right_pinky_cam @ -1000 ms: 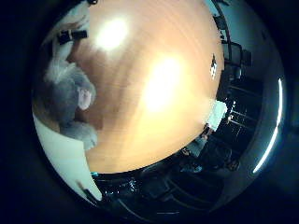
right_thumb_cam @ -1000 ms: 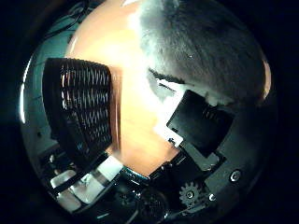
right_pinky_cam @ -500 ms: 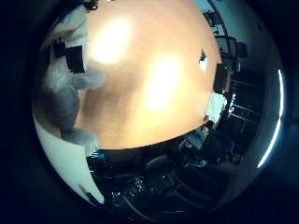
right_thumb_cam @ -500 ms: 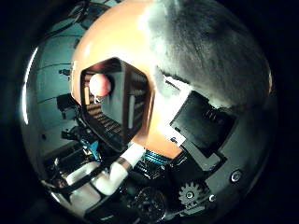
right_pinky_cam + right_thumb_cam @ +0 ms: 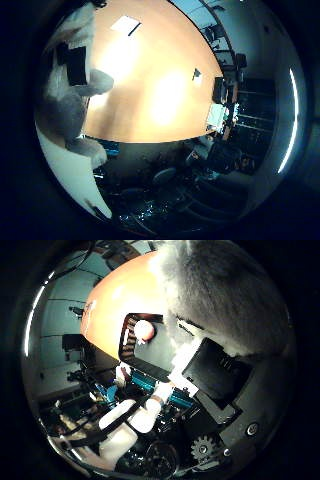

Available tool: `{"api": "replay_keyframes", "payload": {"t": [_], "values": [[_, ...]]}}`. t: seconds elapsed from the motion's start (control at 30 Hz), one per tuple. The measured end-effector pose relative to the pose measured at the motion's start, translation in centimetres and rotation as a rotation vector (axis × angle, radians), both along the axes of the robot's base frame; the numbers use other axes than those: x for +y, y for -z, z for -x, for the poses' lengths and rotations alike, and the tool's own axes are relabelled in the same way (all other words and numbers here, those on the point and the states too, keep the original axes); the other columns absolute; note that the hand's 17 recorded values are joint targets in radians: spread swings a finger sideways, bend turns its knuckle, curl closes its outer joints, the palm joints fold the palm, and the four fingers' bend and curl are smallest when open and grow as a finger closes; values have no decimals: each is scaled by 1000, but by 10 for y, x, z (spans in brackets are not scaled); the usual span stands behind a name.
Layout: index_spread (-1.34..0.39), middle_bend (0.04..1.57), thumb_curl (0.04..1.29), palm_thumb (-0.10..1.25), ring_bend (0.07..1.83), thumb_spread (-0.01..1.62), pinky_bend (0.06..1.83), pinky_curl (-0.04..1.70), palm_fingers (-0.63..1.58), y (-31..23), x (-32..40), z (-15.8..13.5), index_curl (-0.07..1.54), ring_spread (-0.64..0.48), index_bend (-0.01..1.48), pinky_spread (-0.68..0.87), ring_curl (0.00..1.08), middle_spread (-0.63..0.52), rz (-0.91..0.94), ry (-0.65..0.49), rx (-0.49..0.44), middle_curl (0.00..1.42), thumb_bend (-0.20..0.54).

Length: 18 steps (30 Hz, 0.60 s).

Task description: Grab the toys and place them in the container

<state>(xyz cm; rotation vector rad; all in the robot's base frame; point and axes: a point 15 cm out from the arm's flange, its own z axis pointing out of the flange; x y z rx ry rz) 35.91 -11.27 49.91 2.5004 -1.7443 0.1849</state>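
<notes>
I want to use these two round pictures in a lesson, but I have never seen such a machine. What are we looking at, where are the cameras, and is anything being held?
Both cameras sit in the palm of a robot hand on an arm, one at the thumb side, one at the little finger side. The hand holds nothing; the grey mass is one of its own covered fingers, which fills much of the thumb side view, so it is close to the palm. Beyond it lies an orange-brown table carrying a black slatted container with a pale round toy inside. The rest is dim room.
</notes>
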Motion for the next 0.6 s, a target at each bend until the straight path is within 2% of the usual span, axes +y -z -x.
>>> {"api": "replay_keyframes", "payload": {"t": [0.3,0.43,0.6], "values": [[-286,1255,626,1025,1374,1069,1185,1054,1068,-3,89,-2,983,-233,994,-194,798,-173,-91,-80,-34,904,-13],[-289,1252,625,1013,1367,1091,1179,1064,1067,14,119,0,991,-236,989,-197,803,-175,-137,-103,-10,909,-14],[-291,1249,600,955,1357,1137,1172,1072,1068,40,137,-8,998,-239,984,-199,811,-176,-183,-103,-28,914,-20]]}}
